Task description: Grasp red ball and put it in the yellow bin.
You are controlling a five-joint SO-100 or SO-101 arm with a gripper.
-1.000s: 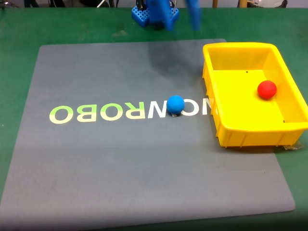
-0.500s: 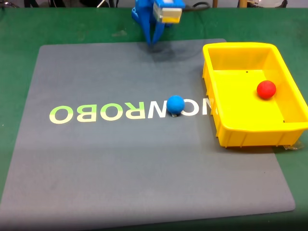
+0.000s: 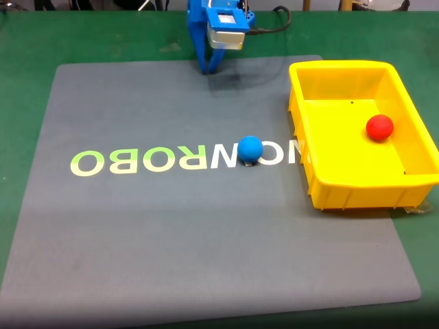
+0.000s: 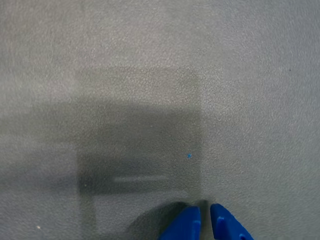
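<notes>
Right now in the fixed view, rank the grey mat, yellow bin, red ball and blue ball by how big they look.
1. grey mat
2. yellow bin
3. red ball and blue ball: they look alike, so unranked.

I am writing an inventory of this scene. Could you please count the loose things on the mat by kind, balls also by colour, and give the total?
Red balls: 1, the red ball, lying inside the bin
Blue balls: 1, the blue ball, on the grey mat
Bins: 1, the yellow bin
Total: 3
</notes>
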